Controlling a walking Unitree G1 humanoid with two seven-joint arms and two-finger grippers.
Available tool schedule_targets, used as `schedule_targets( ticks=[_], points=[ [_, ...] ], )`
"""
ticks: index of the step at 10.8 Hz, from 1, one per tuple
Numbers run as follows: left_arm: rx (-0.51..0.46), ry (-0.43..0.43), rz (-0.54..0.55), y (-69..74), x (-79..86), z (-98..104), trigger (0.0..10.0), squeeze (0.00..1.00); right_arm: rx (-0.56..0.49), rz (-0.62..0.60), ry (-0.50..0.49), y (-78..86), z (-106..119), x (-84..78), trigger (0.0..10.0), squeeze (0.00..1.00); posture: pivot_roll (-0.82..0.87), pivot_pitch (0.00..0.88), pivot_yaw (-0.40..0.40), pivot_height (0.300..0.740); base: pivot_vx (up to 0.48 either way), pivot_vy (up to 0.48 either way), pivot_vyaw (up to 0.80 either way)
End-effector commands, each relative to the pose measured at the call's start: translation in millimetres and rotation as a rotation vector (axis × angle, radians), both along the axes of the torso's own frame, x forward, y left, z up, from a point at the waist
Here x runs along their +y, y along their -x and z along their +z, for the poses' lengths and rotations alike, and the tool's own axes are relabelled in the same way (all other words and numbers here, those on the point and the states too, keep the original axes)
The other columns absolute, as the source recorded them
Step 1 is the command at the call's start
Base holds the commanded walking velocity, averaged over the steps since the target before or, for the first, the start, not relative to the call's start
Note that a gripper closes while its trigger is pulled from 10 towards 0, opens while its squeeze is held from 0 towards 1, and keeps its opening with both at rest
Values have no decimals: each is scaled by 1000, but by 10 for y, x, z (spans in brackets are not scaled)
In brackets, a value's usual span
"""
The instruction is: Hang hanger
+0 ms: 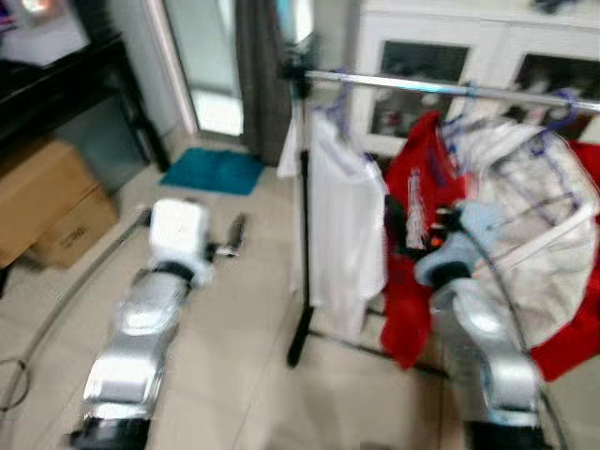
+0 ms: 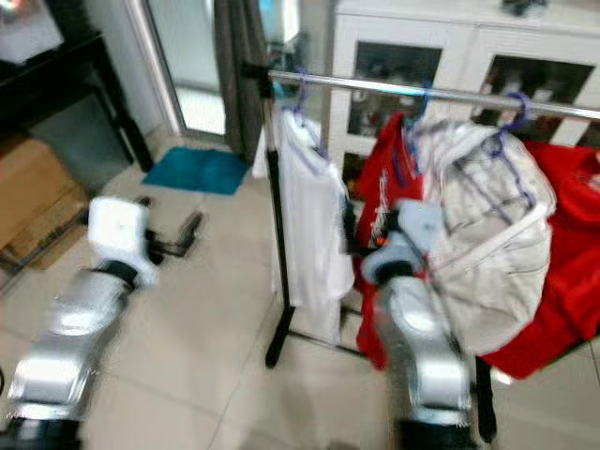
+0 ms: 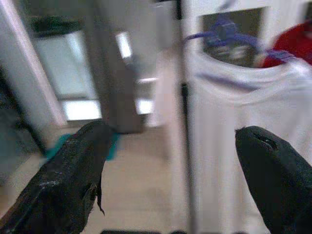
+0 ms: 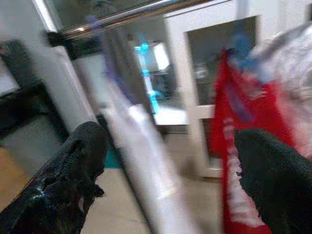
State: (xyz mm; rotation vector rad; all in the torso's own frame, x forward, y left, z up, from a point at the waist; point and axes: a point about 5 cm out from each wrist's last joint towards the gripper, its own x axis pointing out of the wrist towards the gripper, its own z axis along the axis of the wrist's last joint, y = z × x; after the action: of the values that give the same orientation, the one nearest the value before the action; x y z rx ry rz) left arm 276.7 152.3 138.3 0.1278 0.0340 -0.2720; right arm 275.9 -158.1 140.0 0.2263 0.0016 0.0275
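- Two silver arms reach up from the bottom edge of the left eye view, one at lower left and one at lower right.
- The left end effector (image 1: 232, 236) sits left of centre over the pale tiled floor (image 1: 225, 375); in the left wrist view its two black fingers (image 3: 73, 180) stand wide apart with nothing between them.
- The right end effector (image 1: 412, 225) is right of centre, up against the hanging clothes; in the right wrist view its fingers (image 4: 73, 175) are also spread wide and hold nothing.
- A metal clothes rail (image 1: 441, 88) runs across the upper right of the frame on a black upright post (image 1: 304, 253).
- On the rail hang a white shirt (image 1: 342, 234) on a purple hanger (image 1: 336, 103), a red garment (image 1: 417, 187) beside it, and a pale garment (image 1: 525, 225) further right on another purple hanger (image 1: 562, 112).
- The picture is blurred, so whether the right fingers touch the red garment is hard to say.
- A white cabinet (image 1: 450, 47) with glass doors stands behind the rail.
- At upper left lie a teal mat (image 1: 214, 171) and a cardboard box (image 1: 47, 202).
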Motion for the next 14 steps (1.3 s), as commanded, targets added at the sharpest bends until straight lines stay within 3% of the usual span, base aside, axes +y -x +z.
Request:
schedule_targets(
  ticks=[1, 6, 9, 12, 14],
  points=[
    [-14, -20, 25, 1, 96, 27, 10000, 0, -29, 52, -21, -43, 97, 106, 10000, 0, -36, 0, 16, 740, 356, 0, 0],
    [-20, -20, 50, 27, 72, 33, 10000, 0, -55, 147, 51, -113, 183, 112, 10000, 0, -27, 2, -15, 740, 334, 0, 0],
    [2, -41, 57, 68, 72, -14, 10000, 0, -21, 137, 28, -118, 129, 111, 10000, 0, -24, 9, -11, 740, 180, 0, 0],
    [12, -32, -87, 46, -44, 19, 10000, 0, -13, 219, 22, -203, 168, 287, 10000, 0, -23, 1, 13, 740, 0, 0, 0],
    [50, -64, -284, 94, -139, 17, 10000, 0, 16, 261, 69, -420, 248, 347, 10000, 0, -12, 0, 9, 740, 0, 0, 0]
  ],
)
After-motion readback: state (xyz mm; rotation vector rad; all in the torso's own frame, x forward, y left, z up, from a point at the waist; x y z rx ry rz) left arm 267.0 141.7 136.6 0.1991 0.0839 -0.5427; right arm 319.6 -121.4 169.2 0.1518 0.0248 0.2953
